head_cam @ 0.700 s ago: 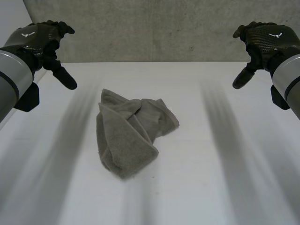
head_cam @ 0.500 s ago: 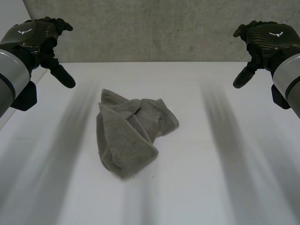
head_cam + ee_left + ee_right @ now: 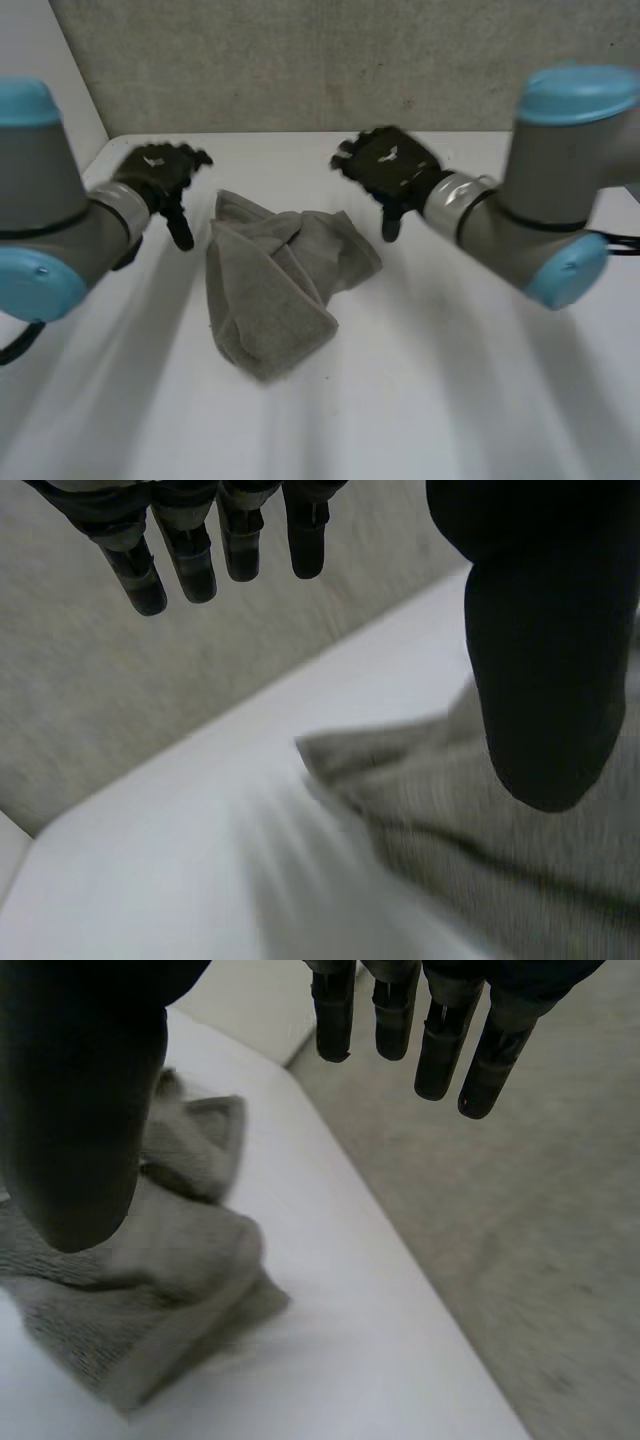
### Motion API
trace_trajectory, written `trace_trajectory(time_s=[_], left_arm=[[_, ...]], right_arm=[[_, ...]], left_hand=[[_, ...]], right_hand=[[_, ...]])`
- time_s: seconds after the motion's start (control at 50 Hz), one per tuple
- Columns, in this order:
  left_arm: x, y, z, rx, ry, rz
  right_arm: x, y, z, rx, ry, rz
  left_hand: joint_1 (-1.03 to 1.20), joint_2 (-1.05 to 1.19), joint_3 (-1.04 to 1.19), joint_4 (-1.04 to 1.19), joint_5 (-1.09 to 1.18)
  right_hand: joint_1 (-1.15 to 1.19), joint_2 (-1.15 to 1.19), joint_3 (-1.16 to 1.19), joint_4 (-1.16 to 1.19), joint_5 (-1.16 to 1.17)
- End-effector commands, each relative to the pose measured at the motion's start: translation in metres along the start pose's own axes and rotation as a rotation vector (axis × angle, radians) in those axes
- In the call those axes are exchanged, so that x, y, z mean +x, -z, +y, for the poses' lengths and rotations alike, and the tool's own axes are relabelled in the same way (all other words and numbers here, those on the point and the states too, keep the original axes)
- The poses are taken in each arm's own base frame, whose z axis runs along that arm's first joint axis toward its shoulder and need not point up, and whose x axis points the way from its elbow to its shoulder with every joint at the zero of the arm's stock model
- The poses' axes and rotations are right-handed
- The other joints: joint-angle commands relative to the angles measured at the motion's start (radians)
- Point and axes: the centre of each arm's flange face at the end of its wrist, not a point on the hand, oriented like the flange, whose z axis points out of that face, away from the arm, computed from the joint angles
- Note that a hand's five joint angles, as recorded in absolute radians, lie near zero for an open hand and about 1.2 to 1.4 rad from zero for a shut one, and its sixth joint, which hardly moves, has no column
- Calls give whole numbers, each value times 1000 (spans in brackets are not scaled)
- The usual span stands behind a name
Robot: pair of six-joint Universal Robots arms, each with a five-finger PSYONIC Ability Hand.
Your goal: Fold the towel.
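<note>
Starting from the edge nearest me, the white table [image 3: 450, 400] is bare, and then you get to the towel [image 3: 275, 290], a grey crumpled heap sitting a bit left of the middle. Its near end is a thick rolled lump pointing my way, and further back it splits into a bunched-up corner on the left and a floppy lobe on the right. I can see one clean edge and a fairly flat layer, but I'd say the folding hasn't really started. The thing probably needs spreading out flat before any fold is worth doing, which means pretty much the whole job is left. Past the heap, my left hand [image 3: 160, 175] hangs just beside that far left corner with the fingers straight, the thumb well apart from them and nothing in it. It looks close to the cloth but not touching. My right hand [image 3: 390, 170] is over by the far right lobe in the same shape, fingers out, thumb spread wide, holding nothing, and it's near the towel but clear of it too. As for containers, the towel just lies loose on the tabletop rather than in anything. Behind all that is the grey wall [image 3: 300, 60].
</note>
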Motion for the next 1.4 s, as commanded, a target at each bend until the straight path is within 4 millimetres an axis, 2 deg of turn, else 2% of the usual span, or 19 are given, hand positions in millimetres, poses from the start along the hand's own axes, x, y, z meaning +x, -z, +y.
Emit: trace_trajectory(time_s=[0.02,0.2,0.36,0.44,0.52,0.58,0.66,0.76,0.82,0.86,0.88,0.92,0.98,1.02,1.04,1.14,1.24,1.36,1.4], left_arm=[[11,-31,41,-22,-87,8],[27,-41,63,9,-104,107],[36,-43,70,82,-108,171],[37,-44,73,97,-110,167],[39,-44,77,103,-112,165],[38,-43,74,111,-114,162],[34,-39,59,149,-119,150],[20,-13,-8,316,-124,93],[16,-2,-27,367,-129,76],[7,24,-64,466,-114,42],[7,24,-64,467,-114,42],[-1,47,-89,534,-52,14],[-5,57,-98,555,-10,2],[-12,90,-120,633,63,-11],[-12,91,-120,634,63,-11],[-14,152,-133,693,123,1],[-8,170,-125,662,128,20],[0,157,-106,568,141,40],[4,125,-84,460,152,46]], right_arm=[[-44,-30,22,37,33,-151],[-79,-44,50,39,131,-260],[-105,-47,70,19,225,-317],[-105,-48,69,25,234,-314],[-100,-50,60,59,252,-287],[-90,-51,45,102,260,-241],[-75,-48,25,134,257,-177],[-35,-22,-32,181,168,-43],[-28,-10,-49,205,135,-25],[-13,19,-78,232,84,-2],[-13,19,-78,232,83,-2],[8,51,-91,211,64,42],[21,81,-99,175,52,73],[22,96,-104,163,51,77],[22,96,-104,163,51,77],[24,168,-143,163,52,112],[34,189,-151,148,46,160],[40,174,-139,104,24,148],[40,141,-106,-1,-20,94]], left_hand=[[17,21,22,21,-14],[123,127,128,127,91],[445,449,450,449,413],[599,602,604,603,567],[973,977,978,977,942],[1225,1229,1230,1229,1194],[1226,1230,1232,1231,1195],[1226,1230,1232,1231,1195],[1226,1230,1232,1231,1195],[1226,1230,1232,1231,1195],[1226,1230,1232,1231,1195],[1226,1230,1232,1231,1195],[1226,1230,1232,1231,1195],[1226,1230,1232,1231,1195],[1226,1230,1232,1231,1195],[1226,1230,1232,1231,1195],[1226,1230,1232,1231,1195],[1226,1230,1232,1231,1195],[1226,1230,1232,1231,1195]], right_hand=[[-60,-69,-64,-84,-61],[-60,-69,-64,-84,-61],[337,328,333,313,336],[558,549,554,534,557],[1160,1151,1155,1135,1159],[1162,1153,1157,1137,1161],[1162,1153,1157,1137,1161],[1162,1153,1157,1137,1161],[1162,1153,1157,1137,1161],[1162,1153,1157,1137,1161],[1162,1153,1157,1137,1161],[1162,1153,1157,1137,1161],[1162,1153,1157,1137,1161],[1162,1153,1157,1137,1161],[1162,1153,1157,1137,1161],[1162,1153,1157,1137,1161],[1162,1153,1157,1137,1161],[1162,1153,1157,1137,1161],[1162,1153,1157,1137,1161]])
